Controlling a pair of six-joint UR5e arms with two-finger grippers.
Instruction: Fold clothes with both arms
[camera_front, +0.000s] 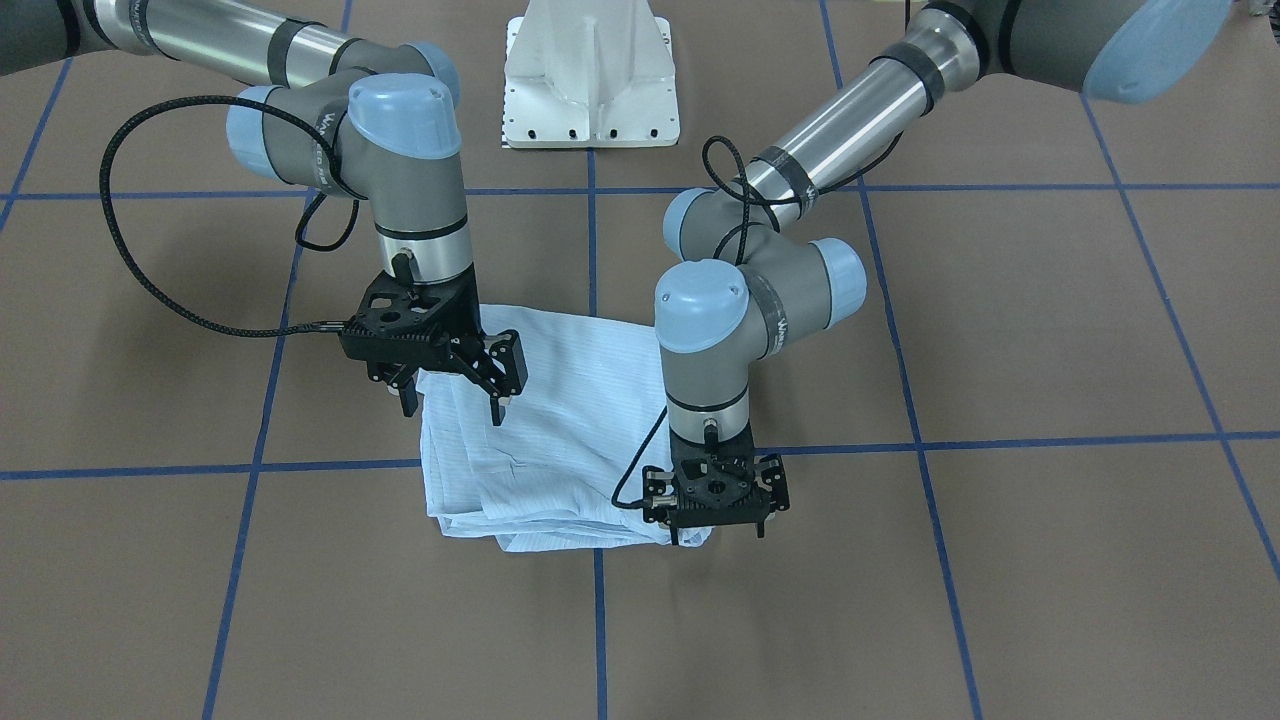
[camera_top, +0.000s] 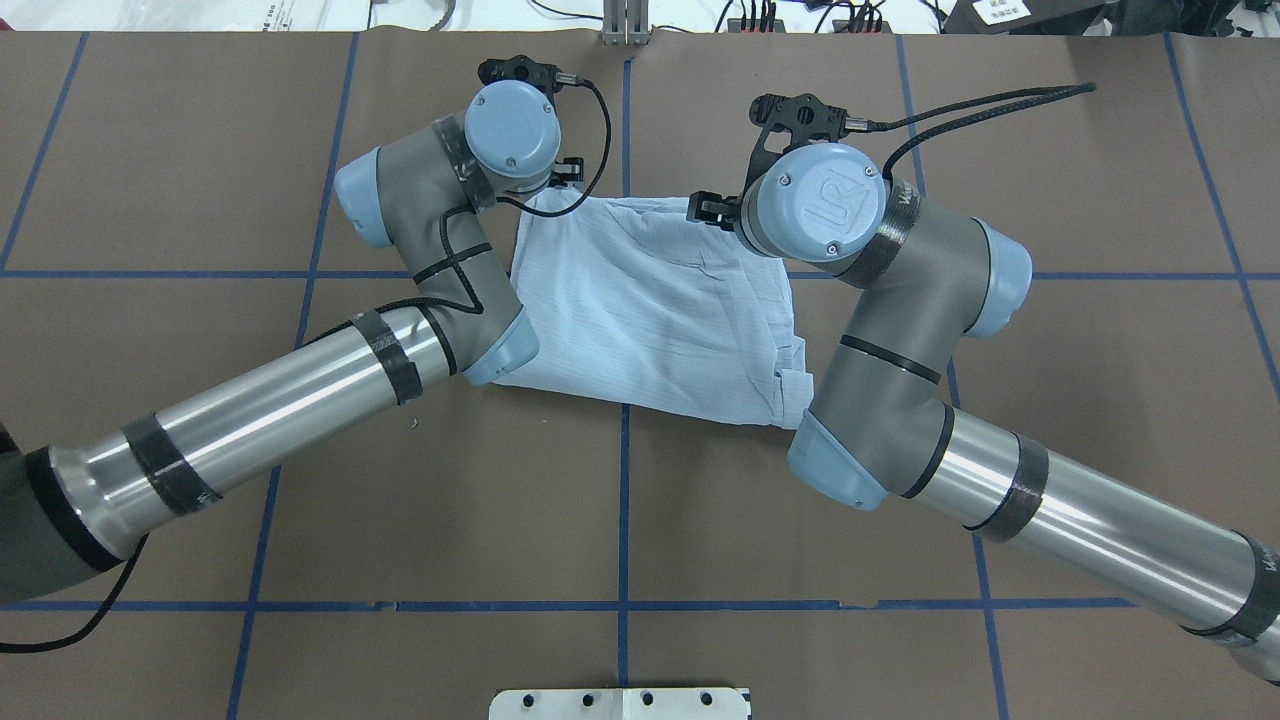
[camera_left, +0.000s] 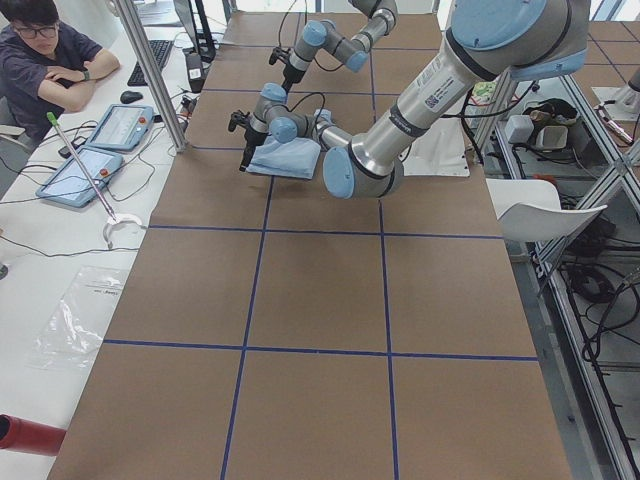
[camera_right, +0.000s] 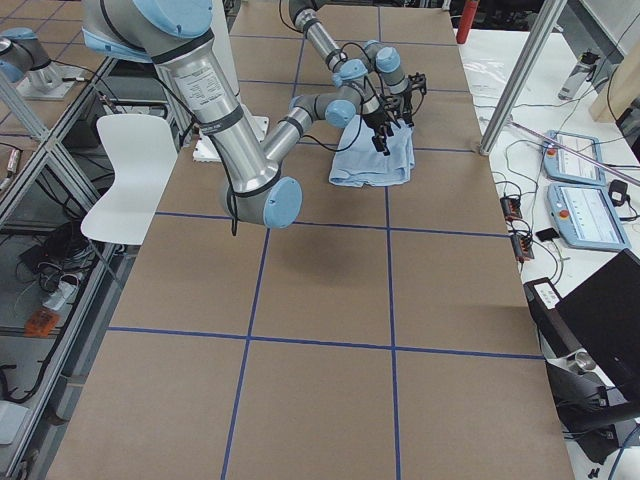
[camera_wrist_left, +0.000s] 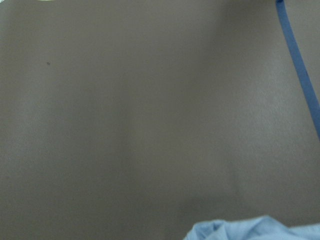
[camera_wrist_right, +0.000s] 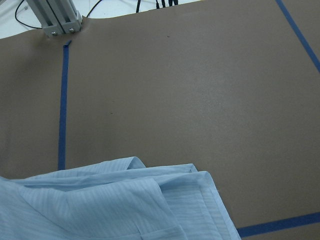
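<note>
Though the left fingers (camera_left: 243, 160) point down at the far left corner of the shirt (camera_top: 650, 320), they do not grip it. The shirt lies folded on the bench (camera_top: 200, 150). Over its right edge the right fingers (camera_front: 497, 398) hang spread, holding nothing.
</note>
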